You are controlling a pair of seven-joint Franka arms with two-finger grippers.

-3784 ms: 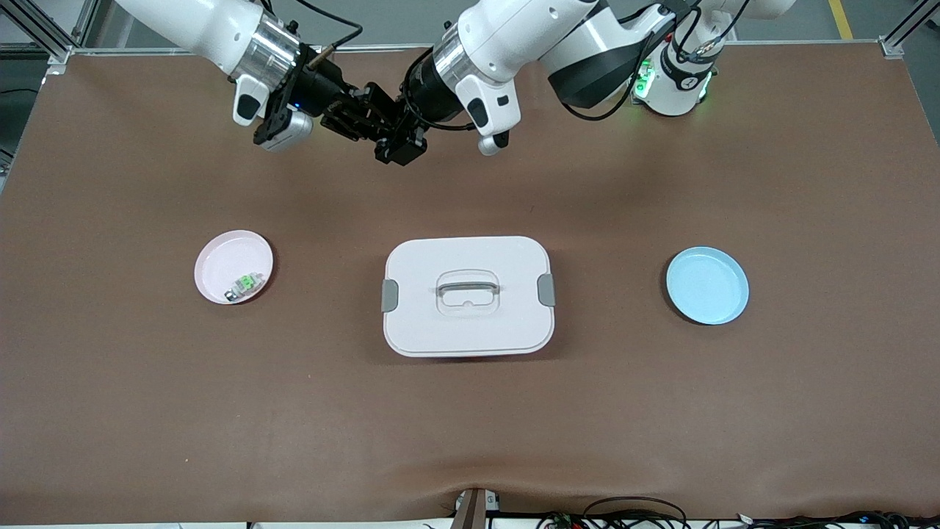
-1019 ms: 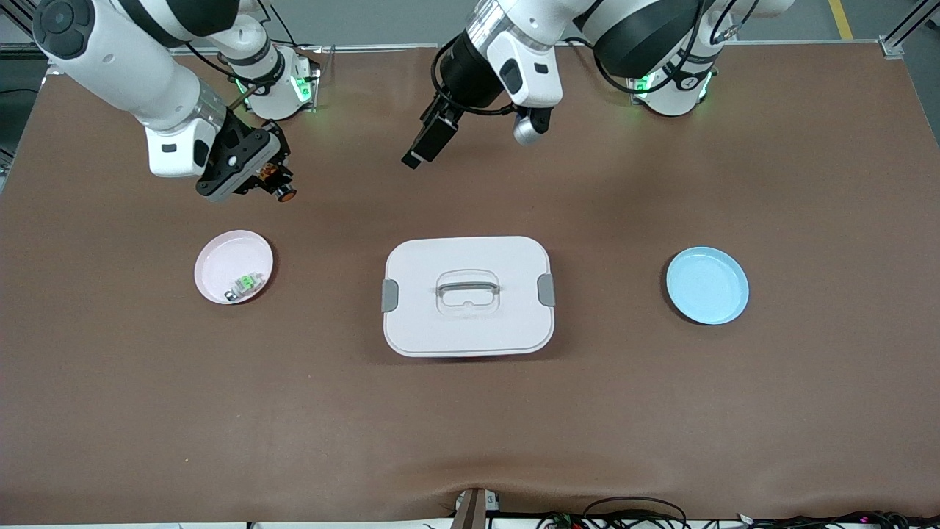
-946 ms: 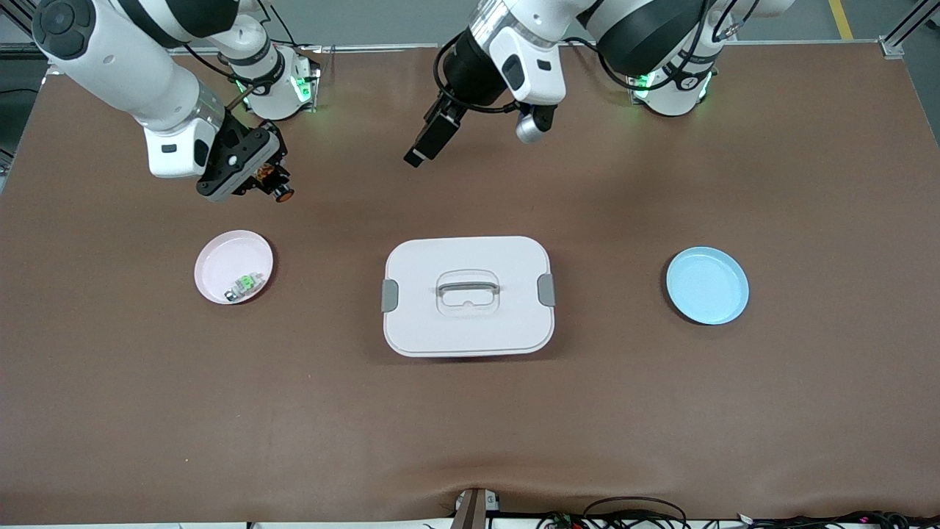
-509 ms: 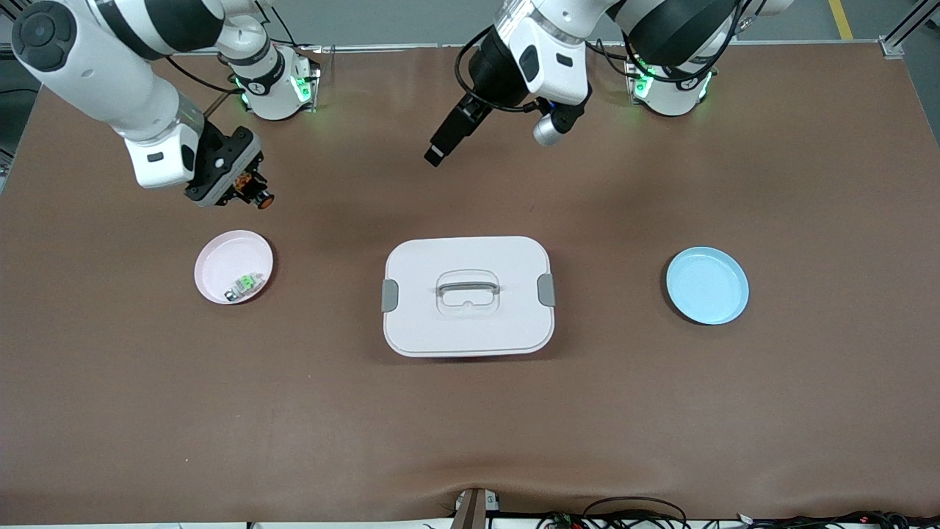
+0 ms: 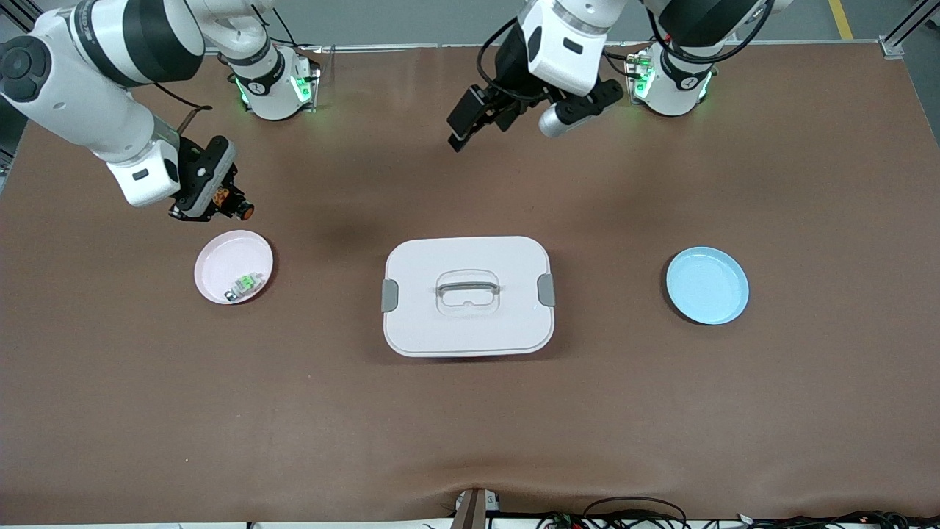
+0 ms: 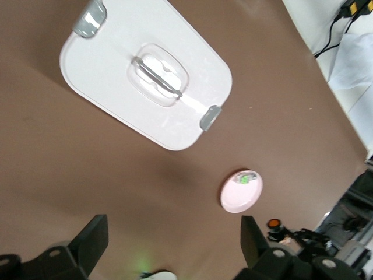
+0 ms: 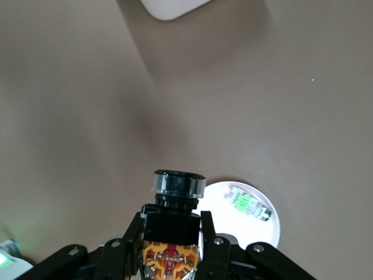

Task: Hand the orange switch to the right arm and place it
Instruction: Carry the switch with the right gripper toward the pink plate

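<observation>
Right end effector [image 5: 220, 202] is seen raised over bare brown worktop [image 5: 470, 411], with its two fingers pinched on the orange switch [image 5: 236, 209]. In the right wrist view the black body of the switch [image 7: 172, 224] is clamped between the fingers [image 7: 132, 239], its orange-marked part is seated low between them and its round cap end is pointed away from the end effector. A pink plate [image 5: 233, 266] is found just below the right end effector in the front view, nearer to the front camera, and a small green-and-silver switch [image 5: 245, 285] is seen lying in it. The same plate [image 7: 265, 217] and switch [image 7: 247, 205] are shown under the held switch in the right wrist view, partly hidden by it.

Left end effector [image 5: 481, 121] is held up in the air over the worktop near the robots' bases, with its fingers spread wide and nothing between them; both fingers [image 6: 93, 242] are visible well apart in the left wrist view. A white lidded box [image 5: 468, 295] with grey side clips is set on the middle of the worktop, under and nearer to the front camera than the left end effector. A blue plate [image 5: 707, 285] is placed toward the left arm's end of the worktop, well apart from both end effectors.
</observation>
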